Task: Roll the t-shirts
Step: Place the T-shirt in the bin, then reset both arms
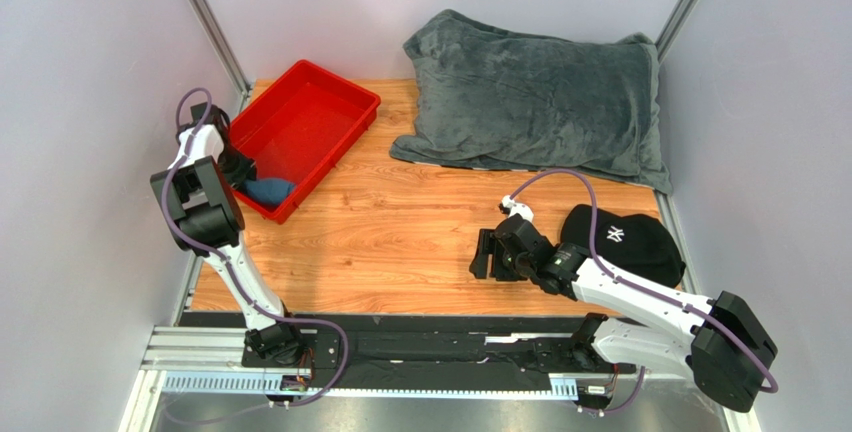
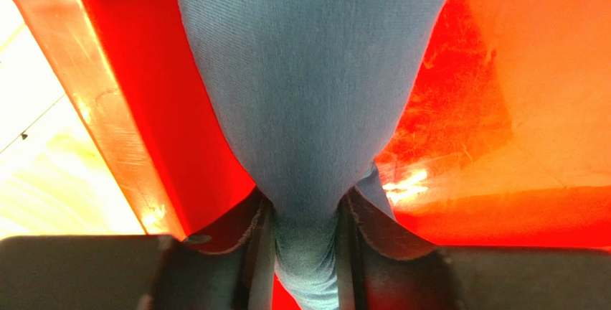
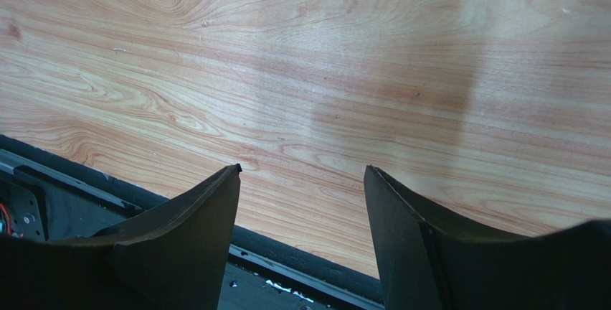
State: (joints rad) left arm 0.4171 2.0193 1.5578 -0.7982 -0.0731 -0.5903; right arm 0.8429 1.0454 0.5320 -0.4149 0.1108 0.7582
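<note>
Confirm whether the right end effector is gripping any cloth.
No: the right end effector stands open above the wooden table, nothing between its jaws.

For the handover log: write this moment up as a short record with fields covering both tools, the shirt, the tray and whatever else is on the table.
left tool: shut on the blue t-shirt, low inside the tray
right tool: open, empty, over bare table
t-shirt: bunched, pinched by the left tool at the tray's near end
tray: red, at the table's far left
other items: grey blanket along the far edge; black cap at the right, beside the right arm
</note>
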